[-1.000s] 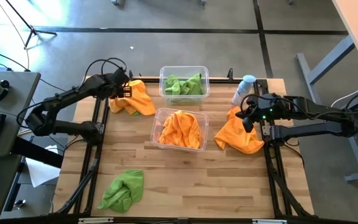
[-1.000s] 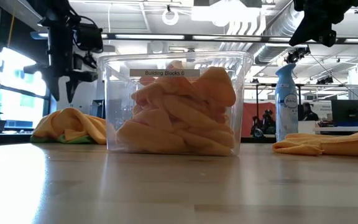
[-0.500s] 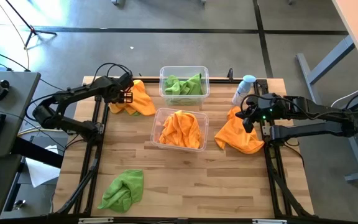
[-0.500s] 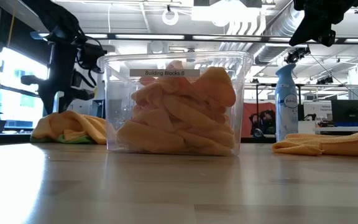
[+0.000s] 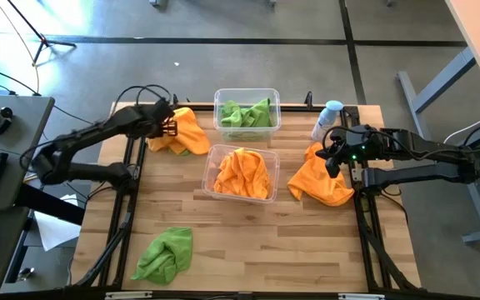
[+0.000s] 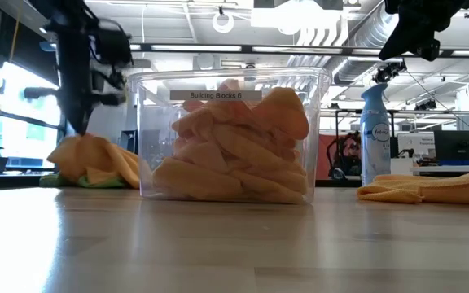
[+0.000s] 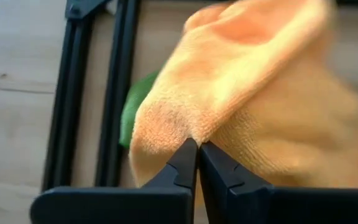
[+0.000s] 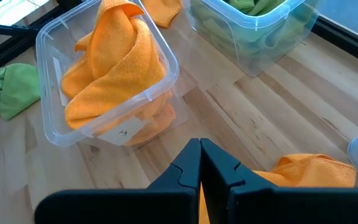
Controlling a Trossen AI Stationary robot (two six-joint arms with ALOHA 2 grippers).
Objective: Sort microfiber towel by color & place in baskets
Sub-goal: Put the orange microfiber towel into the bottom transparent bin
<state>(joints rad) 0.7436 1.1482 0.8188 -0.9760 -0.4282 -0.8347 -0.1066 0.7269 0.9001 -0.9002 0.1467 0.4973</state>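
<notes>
My left gripper (image 5: 171, 127) is shut on an orange towel (image 5: 186, 133) in the pile at the far left, which has a green towel (image 7: 135, 112) partly under it. My right gripper (image 5: 333, 158) is shut and empty, held high (image 6: 418, 32) above the orange towels (image 5: 319, 182) lying at the right. The far basket (image 5: 247, 112) holds green towels. The near basket (image 5: 242, 172) holds orange towels. One green towel (image 5: 165, 254) lies at the near left. My left gripper pinches a raised fold of the orange towel (image 7: 185, 127) between its two fingertips. The fingers come from above, pointing down. The cloth rises in a peak (image 6: 84, 145) under the fingers, and the rest of the pile lies on the table.
A pale spray bottle (image 5: 327, 119) stands at the far right beside my right gripper. The two baskets sit in the middle, one behind the other. Dark frame rails (image 5: 127, 192) run along the left and right sides of the table.
My left gripper has come down onto the orange pile at the far left. The top of the pile now stands up in a peak under its fingers, where it lay flatter before.
</notes>
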